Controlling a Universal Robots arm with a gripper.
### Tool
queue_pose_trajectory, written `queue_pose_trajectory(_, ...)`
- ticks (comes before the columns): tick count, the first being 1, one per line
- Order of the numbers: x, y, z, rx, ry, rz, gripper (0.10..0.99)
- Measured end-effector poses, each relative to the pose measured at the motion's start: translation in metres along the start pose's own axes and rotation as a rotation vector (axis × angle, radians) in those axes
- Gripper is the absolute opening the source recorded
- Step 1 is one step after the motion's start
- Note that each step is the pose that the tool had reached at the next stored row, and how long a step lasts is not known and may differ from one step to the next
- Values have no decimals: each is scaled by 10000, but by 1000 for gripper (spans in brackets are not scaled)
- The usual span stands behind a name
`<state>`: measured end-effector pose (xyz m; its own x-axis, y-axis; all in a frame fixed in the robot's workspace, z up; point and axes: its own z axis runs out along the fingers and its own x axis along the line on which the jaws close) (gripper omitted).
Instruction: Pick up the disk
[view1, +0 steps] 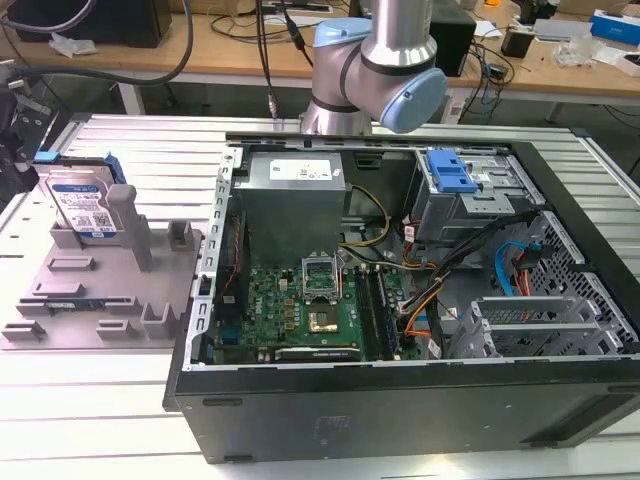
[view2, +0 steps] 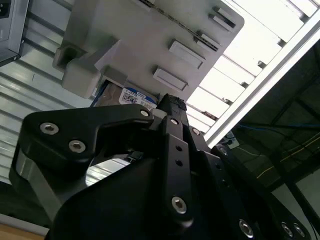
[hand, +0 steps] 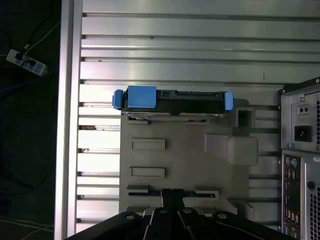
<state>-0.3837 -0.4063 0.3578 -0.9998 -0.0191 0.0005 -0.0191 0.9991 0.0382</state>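
Black and closed on nothing, the end effector (hand: 172, 192) hangs above the grey plastic fixture tray (hand: 185, 165). In the first wrist view its fingers (hand: 167, 200) meet along a thin seam over the end of the tray opposite the disk (hand: 172, 96). It is well apart from the disk and touches nothing. In the second wrist view the end effector (view2: 172, 102) shows from the side, with the tray and a corner of the disk's printed label beyond it.

The disk stands on edge in a slot at the tray's far end. From above it is seen edge-on, with a blue rail at each end. In the exterior view it sits at the exterior view's left, label facing the camera, just behind a grey post (view1: 130, 225) of the tray.

The tray lies on a ribbed aluminium surface (hand: 175, 45). Beside it lies an open computer case (view1: 400, 400), which shows a green motherboard (view1: 300, 305), a silver power supply (view1: 295, 190) and a blue-handled drive cage (view1: 455, 175). Beyond the case rises the arm (view1: 385, 60), and wooden benches (view1: 230, 50) stand further back.
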Motion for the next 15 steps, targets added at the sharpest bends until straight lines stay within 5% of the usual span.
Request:
queue_pose_trajectory(4,0,0,0,4,3,-65,106)
queue_pose_trajectory(13,0,0,3,5,106,-2799,114)
queue_pose_trajectory(15,0,0,3,6,123,-3251,298)
